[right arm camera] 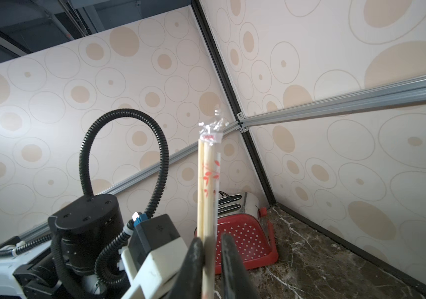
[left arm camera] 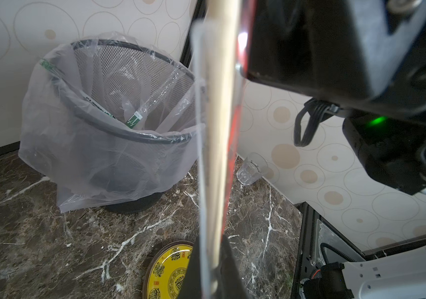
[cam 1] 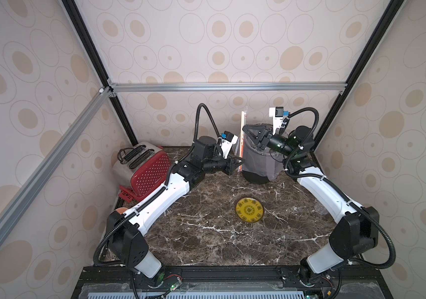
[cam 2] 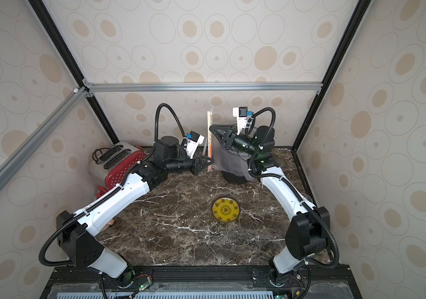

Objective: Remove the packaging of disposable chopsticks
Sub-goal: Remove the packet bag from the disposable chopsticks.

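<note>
Stereo and wrist views of a bimanual cell. The packaging [cam 1: 243,116], a clear sleeve with orange-red print, stands nearly upright above the marble table [cam 1: 206,233], just beside the near-left rim of the grey bin [cam 1: 258,160], with the disposable chopsticks [right arm camera: 204,186] inside it. Its crumpled sealed end [right arm camera: 210,129] points upward. The left gripper [cam 1: 239,163] is clenched on the lower part of the packaging. In the left wrist view the sleeve and sticks run down between its dark fingers [left arm camera: 232,271]. The right gripper [cam 1: 245,128] meets the packaging higher up, about level with the bin rim. In the right wrist view one finger [right arm camera: 193,264] lies against the sticks, while a thin gap shows beside the other [right arm camera: 232,266], so whether this gripper is clamping cannot be told. The bin is lined with a clear bag [left arm camera: 77,160] and holds green-printed wrappers [left arm camera: 134,120]. A yellow round disc [cam 1: 249,212] lies flat on the table, nearer the camera than the bin and well apart from both grippers. A red toaster [cam 1: 144,168] stands in the far-left corner, and a small clear glass [left arm camera: 249,172] sits on the table against the wall
</note>
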{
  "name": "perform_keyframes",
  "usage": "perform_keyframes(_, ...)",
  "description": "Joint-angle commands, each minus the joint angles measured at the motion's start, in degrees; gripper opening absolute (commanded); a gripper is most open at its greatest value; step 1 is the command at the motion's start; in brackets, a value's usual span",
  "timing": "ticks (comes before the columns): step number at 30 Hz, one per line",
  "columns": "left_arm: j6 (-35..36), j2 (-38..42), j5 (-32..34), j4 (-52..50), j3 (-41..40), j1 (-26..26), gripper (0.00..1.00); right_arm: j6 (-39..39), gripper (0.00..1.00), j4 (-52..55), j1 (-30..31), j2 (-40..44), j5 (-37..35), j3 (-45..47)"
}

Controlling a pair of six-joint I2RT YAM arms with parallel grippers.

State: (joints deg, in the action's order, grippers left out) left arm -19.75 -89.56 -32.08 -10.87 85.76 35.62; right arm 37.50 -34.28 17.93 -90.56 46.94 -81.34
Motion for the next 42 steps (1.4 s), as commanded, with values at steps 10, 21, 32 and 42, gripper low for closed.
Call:
perform_keyframes(10, 0.9, 1.0, 4.1, -0.9, 2.9, 0.0, 0.00, -0.4, 0.00, -4.7, 1.3, 2.4, 0.0, 6.8)
perform_keyframes(21, 0.4, 0.3, 6.8, 0.9, 5.8, -1.2, 0.00, -0.1, 0.00, -6.6, 4.8, 7.1, -2.5, 20.1)
perform_keyframes(32, 1.0, 0.1, 3.1, 0.5, 5.4, -1.4, 0.00, -3.3, 0.33, 1.7, 2.5, 12.5, -2.9, 20.1)
perform_keyframes(42, 5.2, 0.5, -2.4, -1.7, 4.8, -0.1, 0.00, 5.4, 0.43, -8.9, 1.6, 7.1, 6.7, 16.3)
